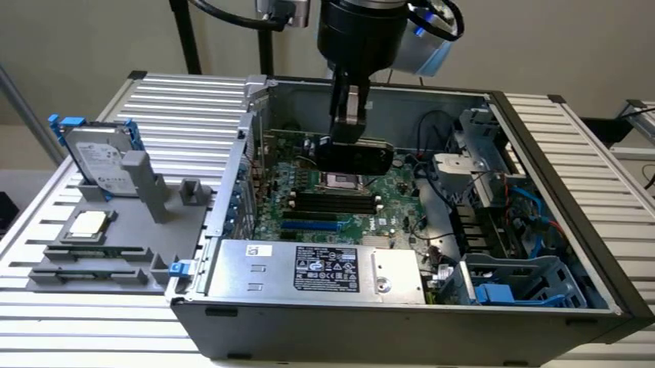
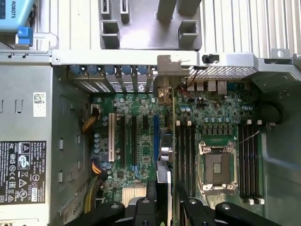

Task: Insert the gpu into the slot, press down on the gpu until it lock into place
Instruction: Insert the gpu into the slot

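My gripper (image 1: 348, 139) is shut on the gpu (image 1: 353, 157), a black-shrouded card that hangs upright above the motherboard inside the open computer case. In the wrist view the gpu (image 2: 165, 172) appears edge-on between the two fingers (image 2: 150, 203), and its silver end bracket (image 2: 164, 75) reaches the case's rear slot openings. The blue slot (image 2: 156, 134) runs parallel to the card and close beside it. In the exterior view the slot (image 1: 310, 227) lies lower on the board, nearer the power supply, with the card held above the board and apart from it.
The grey labelled power-supply box (image 1: 317, 268) borders the board on one side. The silver processor socket (image 2: 217, 165) and black memory strips (image 2: 249, 155) lie on the card's other side. A hard drive (image 1: 97, 157) stands on a grey fixture at the exterior view's left.
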`<state>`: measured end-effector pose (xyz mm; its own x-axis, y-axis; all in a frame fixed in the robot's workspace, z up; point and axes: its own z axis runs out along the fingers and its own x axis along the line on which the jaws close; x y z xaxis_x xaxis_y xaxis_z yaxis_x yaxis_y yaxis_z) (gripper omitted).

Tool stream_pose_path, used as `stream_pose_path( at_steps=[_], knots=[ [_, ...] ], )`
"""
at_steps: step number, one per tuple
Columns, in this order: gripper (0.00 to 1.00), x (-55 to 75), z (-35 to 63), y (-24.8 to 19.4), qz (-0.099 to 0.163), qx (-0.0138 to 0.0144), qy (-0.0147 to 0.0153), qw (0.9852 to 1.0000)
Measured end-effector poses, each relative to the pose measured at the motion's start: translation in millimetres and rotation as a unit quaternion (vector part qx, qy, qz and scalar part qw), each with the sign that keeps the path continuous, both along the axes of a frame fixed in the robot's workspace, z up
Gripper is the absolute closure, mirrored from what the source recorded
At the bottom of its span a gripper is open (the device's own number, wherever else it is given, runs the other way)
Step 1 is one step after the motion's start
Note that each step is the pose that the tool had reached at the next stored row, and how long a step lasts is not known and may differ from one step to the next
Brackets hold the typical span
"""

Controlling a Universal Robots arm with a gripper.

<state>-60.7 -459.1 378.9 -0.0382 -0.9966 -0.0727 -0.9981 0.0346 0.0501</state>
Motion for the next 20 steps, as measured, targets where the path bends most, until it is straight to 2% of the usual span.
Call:
stream_pose_path(
  at_steps=[8, 20],
  knots=[
    [0.74, -6.0, -14.5, -5.6, 0.000, 0.0000, 0.0000, 1.0000],
    [0.74, -10.5, -36.5, -6.2, 0.000, 0.0001, -0.0003, 1.0000]
  ],
)
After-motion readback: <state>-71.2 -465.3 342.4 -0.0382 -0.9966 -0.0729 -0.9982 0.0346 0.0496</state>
